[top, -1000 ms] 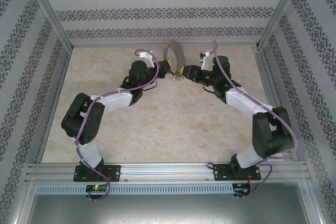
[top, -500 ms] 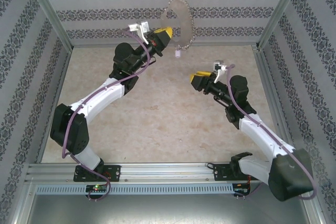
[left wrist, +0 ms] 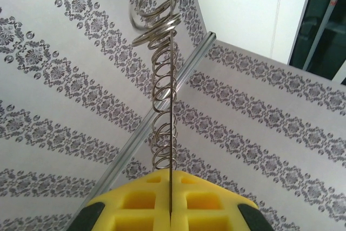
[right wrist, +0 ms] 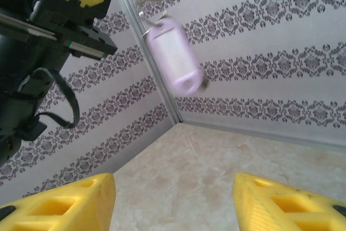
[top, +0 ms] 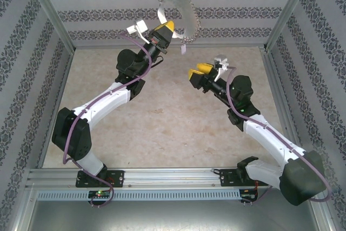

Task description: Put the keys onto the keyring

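Patterned walls | left gripper [top: 166, 28] clamps keyring [top: 193, 19] | key [right wrist: 175, 58] seemingly dangling beneath

The top camera sits high up behind the two arms and looks down and forward, far enough back to see the whole table [top: 162, 133] and the patterned back wall [top: 108, 14]. The left wrist camera sits right behind the left gripper [left wrist: 171, 209] and looks up along the thin edge of the keyring [left wrist: 172, 112], very close, toward the same patterned wall. The right wrist camera sits right behind the right gripper [right wrist: 173, 187] and looks up and across, and like the top camera it sees the left gripper, the keyring's loops and the pale key [right wrist: 175, 60].
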